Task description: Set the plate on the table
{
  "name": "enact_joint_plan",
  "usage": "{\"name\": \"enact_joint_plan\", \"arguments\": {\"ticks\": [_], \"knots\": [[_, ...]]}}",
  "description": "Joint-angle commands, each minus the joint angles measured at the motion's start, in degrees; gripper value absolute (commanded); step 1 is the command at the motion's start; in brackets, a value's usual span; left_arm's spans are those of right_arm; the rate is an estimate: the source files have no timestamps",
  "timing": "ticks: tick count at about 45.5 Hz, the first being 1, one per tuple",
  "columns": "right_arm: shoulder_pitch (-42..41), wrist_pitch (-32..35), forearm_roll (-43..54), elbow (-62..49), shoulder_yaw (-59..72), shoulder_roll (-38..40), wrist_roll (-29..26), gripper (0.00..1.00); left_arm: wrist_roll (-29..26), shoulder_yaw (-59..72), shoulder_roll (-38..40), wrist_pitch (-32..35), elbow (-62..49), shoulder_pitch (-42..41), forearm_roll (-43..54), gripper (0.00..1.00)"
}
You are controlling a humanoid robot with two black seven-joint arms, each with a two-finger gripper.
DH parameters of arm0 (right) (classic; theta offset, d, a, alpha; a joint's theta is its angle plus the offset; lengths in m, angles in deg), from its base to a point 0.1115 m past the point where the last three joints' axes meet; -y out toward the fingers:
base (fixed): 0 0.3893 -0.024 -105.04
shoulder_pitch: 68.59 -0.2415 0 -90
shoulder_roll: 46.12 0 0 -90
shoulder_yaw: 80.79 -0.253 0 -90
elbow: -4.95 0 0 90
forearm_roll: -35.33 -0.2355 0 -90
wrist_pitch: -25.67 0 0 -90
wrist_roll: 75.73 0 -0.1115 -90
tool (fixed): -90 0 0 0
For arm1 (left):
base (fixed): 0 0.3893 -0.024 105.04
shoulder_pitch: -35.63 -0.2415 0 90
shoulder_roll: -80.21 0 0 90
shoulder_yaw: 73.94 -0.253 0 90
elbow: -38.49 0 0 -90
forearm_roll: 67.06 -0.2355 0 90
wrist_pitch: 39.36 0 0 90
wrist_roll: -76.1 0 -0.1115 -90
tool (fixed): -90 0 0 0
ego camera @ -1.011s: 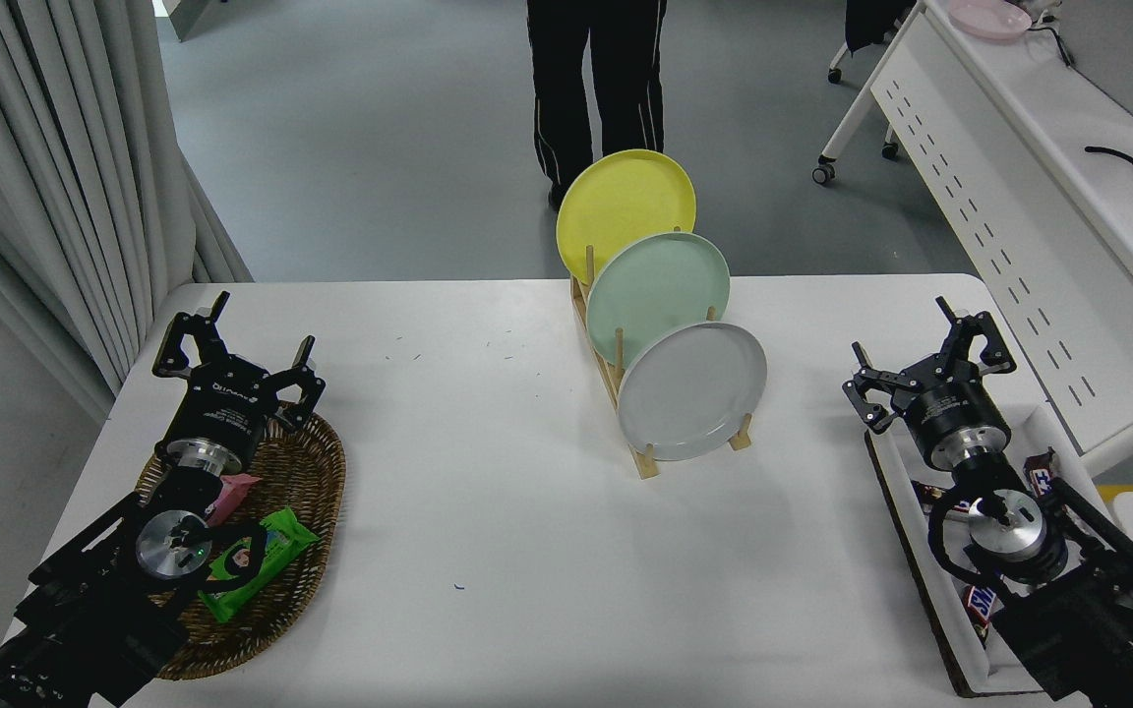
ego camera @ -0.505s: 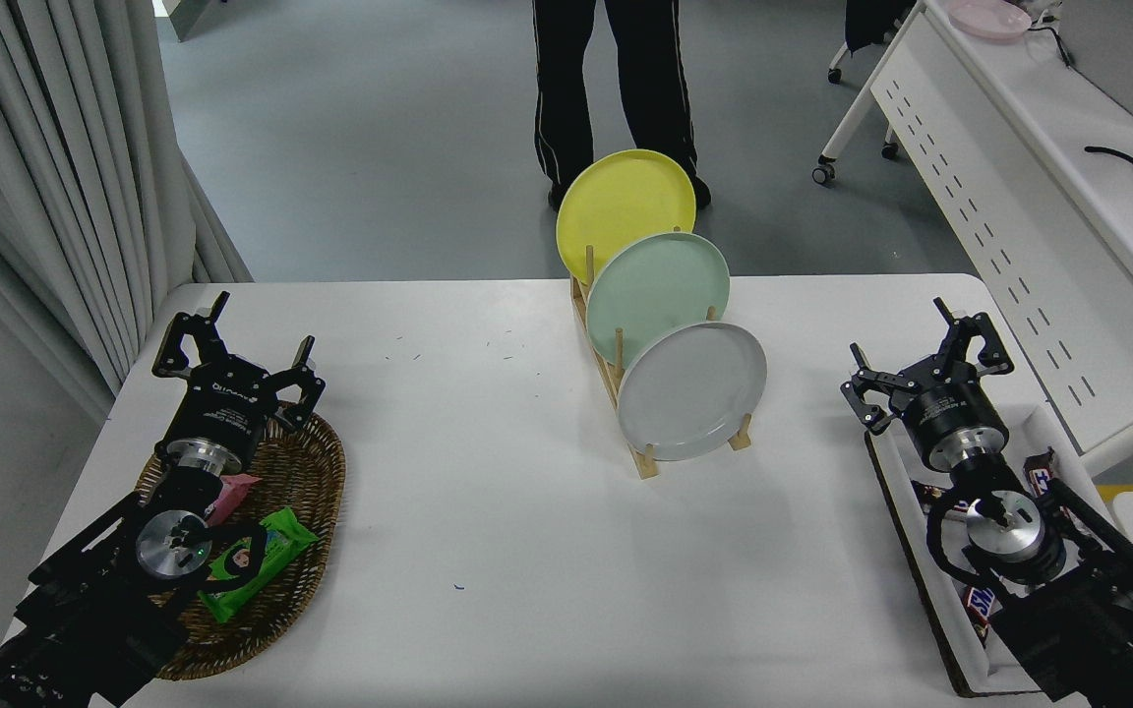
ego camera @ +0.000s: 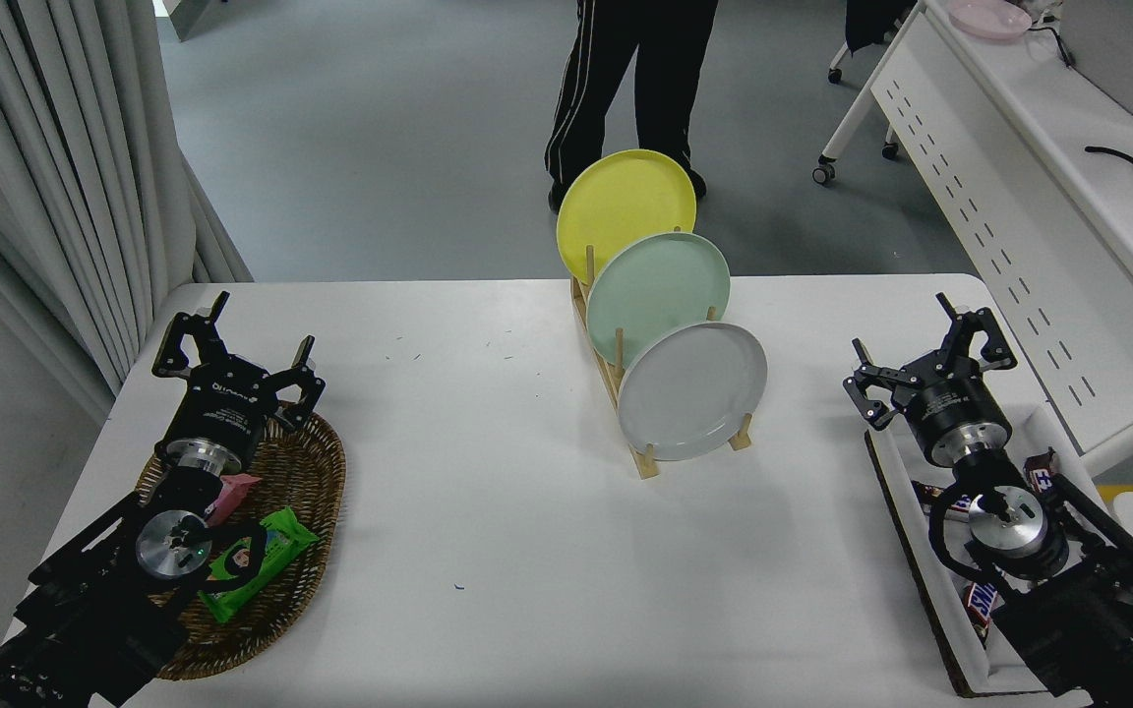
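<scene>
The light-grey plate stands on edge in the front slot of a wooden rack on the white table. Behind it in the same rack stand a mint-green plate and a yellow plate. My right gripper is open and empty, to the right of the grey plate and well apart from it. My left gripper is open and empty, parked at the lower left over a wicker basket.
The basket holds snack packets, one green. A white tray with candy bars lies under my right arm. A person's legs are beyond the table's far edge. A white perforated-panel desk stands at the right.
The person behind the table has stepped to the right. My right gripper has shifted very slightly; the plates and my left arm have not moved.
</scene>
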Motion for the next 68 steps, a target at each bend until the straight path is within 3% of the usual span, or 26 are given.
{"name": "enact_joint_plan", "arguments": {"ticks": [1, 16, 32, 43, 58, 68], "knots": [[-0.1, -0.2, 0.0, 0.0, 0.0, 0.8, 0.0, 1.0, 0.0, 0.0, 0.0, -0.1, 0.0, 0.0, 0.0, 1.0], [-0.8, -2.3, 0.0, 1.0, 1.9, 1.6, -0.1, 1.0, 0.0, 0.0, 0.0, 0.0, 0.0, 0.0, 0.0, 1.0], [-6.5, -6.0, -4.8, 5.2, 27.5, 10.8, -0.1, 1.0, 0.0, 0.0, 0.0, 0.0, 0.0, 0.0, 0.0, 1.0], [-17.2, -6.2, -5.9, 13.0, 53.8, 18.2, -0.1, 1.0, 0.0, 0.0, 0.0, 0.0, 0.0, 0.0, 0.0, 1.0], [-24.3, -6.1, -9.0, 30.6, 60.6, 33.7, -0.1, 1.0, 0.0, 0.0, 0.0, 0.0, 0.0, 0.0, 0.0, 1.0], [-30.8, -6.2, -11.4, 38.2, 67.2, 39.3, -0.2, 1.0, 0.0, 0.0, 0.0, 0.0, 0.0, 0.0, 0.0, 1.0]]}}
